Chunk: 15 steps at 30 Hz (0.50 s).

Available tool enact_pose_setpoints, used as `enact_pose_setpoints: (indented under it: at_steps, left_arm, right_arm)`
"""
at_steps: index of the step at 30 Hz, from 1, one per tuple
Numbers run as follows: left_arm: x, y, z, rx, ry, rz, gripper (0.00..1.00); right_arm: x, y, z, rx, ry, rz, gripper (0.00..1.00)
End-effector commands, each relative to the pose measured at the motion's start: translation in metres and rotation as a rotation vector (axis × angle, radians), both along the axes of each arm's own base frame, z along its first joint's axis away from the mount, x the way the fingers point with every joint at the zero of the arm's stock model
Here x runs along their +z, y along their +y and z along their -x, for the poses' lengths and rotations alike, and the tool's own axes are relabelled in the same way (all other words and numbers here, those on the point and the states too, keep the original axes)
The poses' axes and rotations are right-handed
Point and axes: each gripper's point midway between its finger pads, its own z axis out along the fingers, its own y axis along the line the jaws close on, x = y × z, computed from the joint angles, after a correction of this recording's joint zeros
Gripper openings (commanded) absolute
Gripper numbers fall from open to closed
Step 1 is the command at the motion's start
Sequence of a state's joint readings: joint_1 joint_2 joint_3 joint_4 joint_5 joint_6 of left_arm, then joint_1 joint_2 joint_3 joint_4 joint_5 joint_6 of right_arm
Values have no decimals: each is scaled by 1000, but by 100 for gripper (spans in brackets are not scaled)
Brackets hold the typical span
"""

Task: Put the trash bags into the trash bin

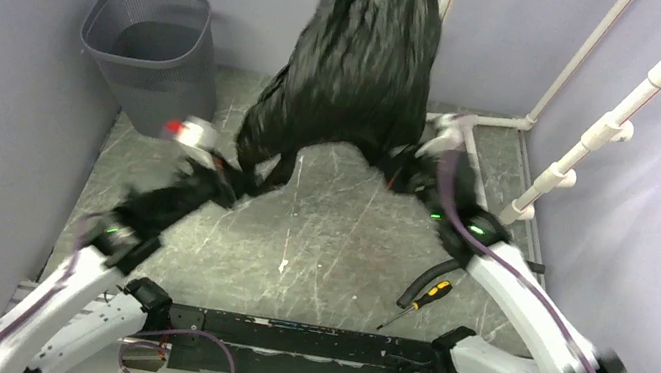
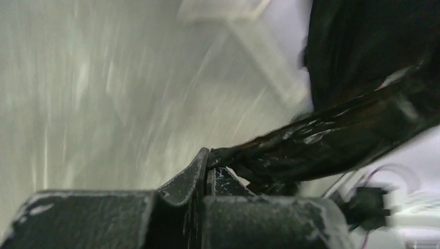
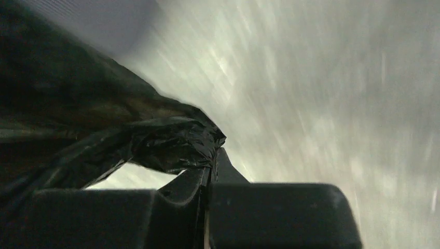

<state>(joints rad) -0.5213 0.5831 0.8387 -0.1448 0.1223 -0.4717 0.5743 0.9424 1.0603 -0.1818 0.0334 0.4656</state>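
Trash bag (image 1: pixel 358 59), black glossy film, one item, gripped at two lower corners. Left claw (image 2: pixel 207 162): jaws pressed fully together on a twisted strand of the film at the bag's left corner, with no gap between them. Right claw (image 3: pixel 211 162): likewise pinched closed, on a bunched fold at the right corner. Purpose of the paired grip, as judged: to spread the bag's edge between the two arms and carry it as one piece. Bag body: stands billowed and wrinkled above both claws, over the middle of the desk (image 1: pixel 338 239), its top reaching up against the far wall. Both wrist views are streaked with blur, so a quick swing to fill the bag with air seems likely. Trash bin (image 1: pixel 149 50): grey mesh, upright in the far left corner, mouth open, well apart from the bag, so the bag is not yet in it. Screwdriver (image 1: pixel 425 296): loose on the desk beside the right arm, no part in the task.
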Motion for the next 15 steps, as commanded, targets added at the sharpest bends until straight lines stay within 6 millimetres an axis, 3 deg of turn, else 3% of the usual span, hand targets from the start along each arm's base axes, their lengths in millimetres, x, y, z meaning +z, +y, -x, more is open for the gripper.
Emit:
enact_pose_setpoints:
  at_steps: [1,3,4,5,7,9,10,11,12,13,14,15]
  left_arm:
    - [-211,-7,1,101,732,-9,3]
    - [-172,1,-17,158,617,-37,3]
    - [-146,7,-29,191,548,-78,3]
    - [-113,12,-42,223,472,-114,2]
    - [-26,7,-61,198,274,-176,2]
    - [78,1,-58,133,25,-188,2]
    - [127,1,-48,107,-109,-175,2]
    - [171,2,-30,71,-251,-156,2]
    - [199,5,-13,49,-376,-146,2]
    - [211,6,0,34,-464,-126,3]
    - [207,9,8,34,-507,-107,3]
    - [194,13,9,50,-507,-85,2]
  right_arm:
    - [-178,-8,5,-93,534,147,0]
    - [-118,-4,-13,-72,403,115,0]
    - [-77,0,-21,-44,323,109,0]
    - [-37,7,-30,-6,244,113,0]
    - [69,17,-32,72,3,99,0]
    - [170,21,-7,165,-260,32,0]
    - [212,19,15,211,-390,-10,0]
    - [239,17,38,259,-499,-47,0]
    - [247,15,54,295,-567,-66,1]
    - [244,12,64,305,-608,-74,4]
    - [226,10,63,292,-587,-68,5]
    - [188,10,48,253,-499,-40,5]
